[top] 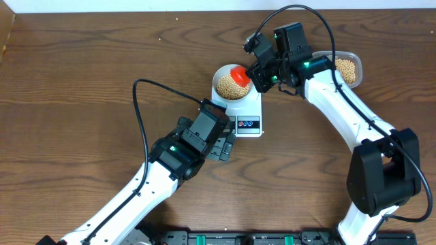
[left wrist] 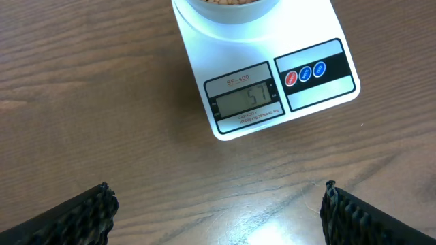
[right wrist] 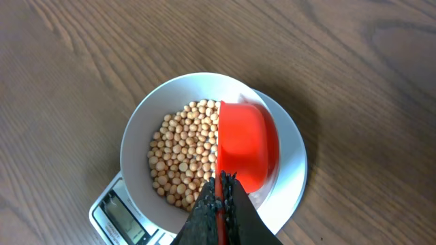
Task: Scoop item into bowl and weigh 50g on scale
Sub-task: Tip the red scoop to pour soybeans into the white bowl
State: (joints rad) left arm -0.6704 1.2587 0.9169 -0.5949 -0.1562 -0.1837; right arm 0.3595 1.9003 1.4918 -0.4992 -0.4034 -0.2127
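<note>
A small pale bowl holding many tan beans stands on the white scale. The scale's display shows digits. My right gripper is shut on the handle of an orange-red scoop, which is tipped on its side over the bowl. My left gripper stands open over bare table just in front of the scale, nothing between its fingers.
A clear plastic tub with more beans sits at the back right, behind the right arm. A black cable loops over the table left of the scale. The right arm's base stands at the right.
</note>
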